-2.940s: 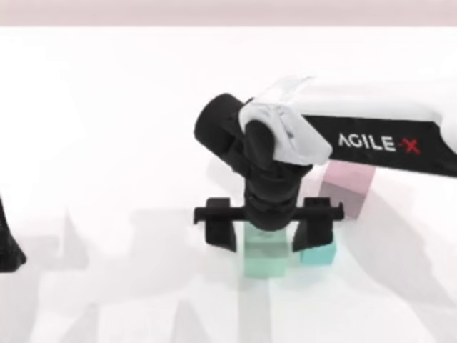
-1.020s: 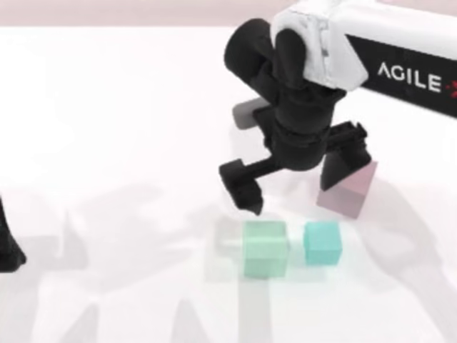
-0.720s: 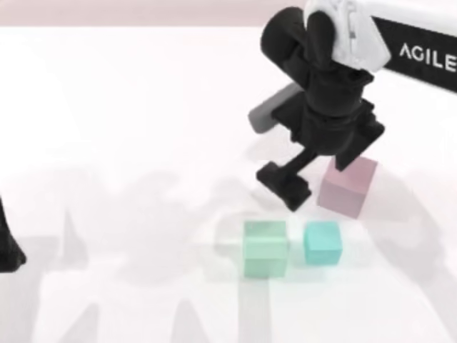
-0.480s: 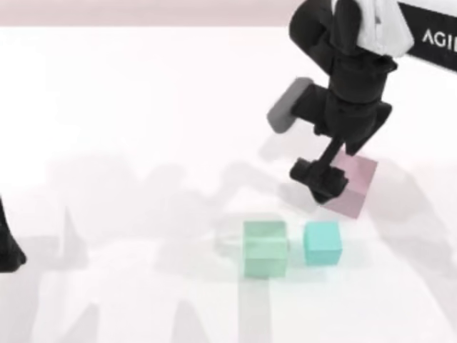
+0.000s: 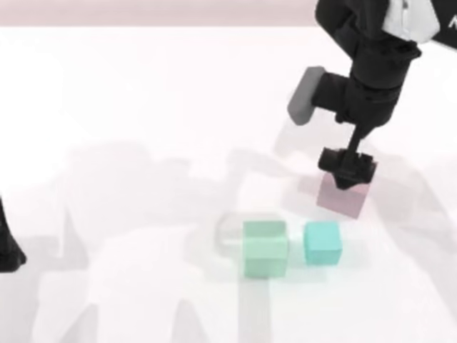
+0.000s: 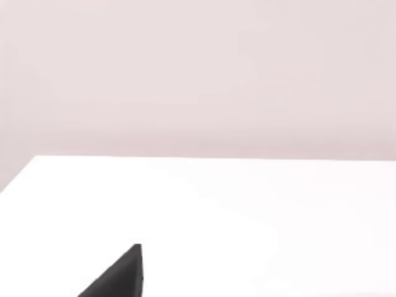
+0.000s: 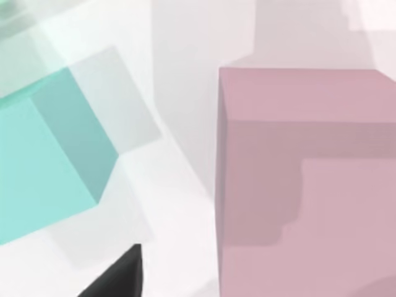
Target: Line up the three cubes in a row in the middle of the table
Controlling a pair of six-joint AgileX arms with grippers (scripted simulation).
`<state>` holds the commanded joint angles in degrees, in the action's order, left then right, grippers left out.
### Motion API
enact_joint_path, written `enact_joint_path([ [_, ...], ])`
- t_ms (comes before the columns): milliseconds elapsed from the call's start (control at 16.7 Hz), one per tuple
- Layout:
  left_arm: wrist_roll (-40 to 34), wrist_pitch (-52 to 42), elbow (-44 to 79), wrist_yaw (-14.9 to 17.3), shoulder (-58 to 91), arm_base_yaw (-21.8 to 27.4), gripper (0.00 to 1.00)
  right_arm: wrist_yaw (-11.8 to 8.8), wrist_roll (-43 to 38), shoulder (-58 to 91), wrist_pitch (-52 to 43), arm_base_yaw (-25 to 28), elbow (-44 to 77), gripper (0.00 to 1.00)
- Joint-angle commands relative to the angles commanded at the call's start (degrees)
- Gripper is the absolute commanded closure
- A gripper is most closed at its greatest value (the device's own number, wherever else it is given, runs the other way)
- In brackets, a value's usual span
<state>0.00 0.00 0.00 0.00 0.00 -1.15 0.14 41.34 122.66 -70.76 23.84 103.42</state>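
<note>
The mint-green cube and the small turquoise cube stand side by side on the white table, a narrow gap between them. Behind the turquoise one sits the larger dusty pink cube, turned at an angle to the other two. My right gripper hangs open directly over the pink cube's far part, touching nothing I can see. In the right wrist view the pink cube fills one side, the turquoise cube the other, with one dark fingertip between them.
My left arm is parked at the table's left edge; its wrist view shows one fingertip over bare white table. A pinkish strip runs along the far edge.
My right gripper rose from the mint-green cube, leaving it beside the turquoise one, then swung back and right while turning, and now hangs over the pink cube. The cubes stayed still.
</note>
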Motion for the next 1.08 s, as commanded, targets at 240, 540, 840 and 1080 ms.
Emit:
enact_joint_path([
  [240, 0.00, 0.00, 0.00, 0.00, 0.00, 0.00, 0.00, 0.01, -0.13, 0.33, 0.89, 0.25, -0.72, 0.00],
  [540, 0.00, 0.00, 0.00, 0.00, 0.00, 0.00, 0.00, 0.02, -0.19, 2.79, 9.78, 0.14, -6.98, 0.00],
  [840, 0.00, 0.00, 0.00, 0.00, 0.00, 0.00, 0.00, 0.05, -0.17, 5.16, 17.67, 0.11, -12.51, 0.00],
  [1080, 0.00, 0.00, 0.00, 0.00, 0.00, 0.00, 0.00, 0.05, -0.17, 5.22, 17.86, 0.11, -12.64, 0.00],
])
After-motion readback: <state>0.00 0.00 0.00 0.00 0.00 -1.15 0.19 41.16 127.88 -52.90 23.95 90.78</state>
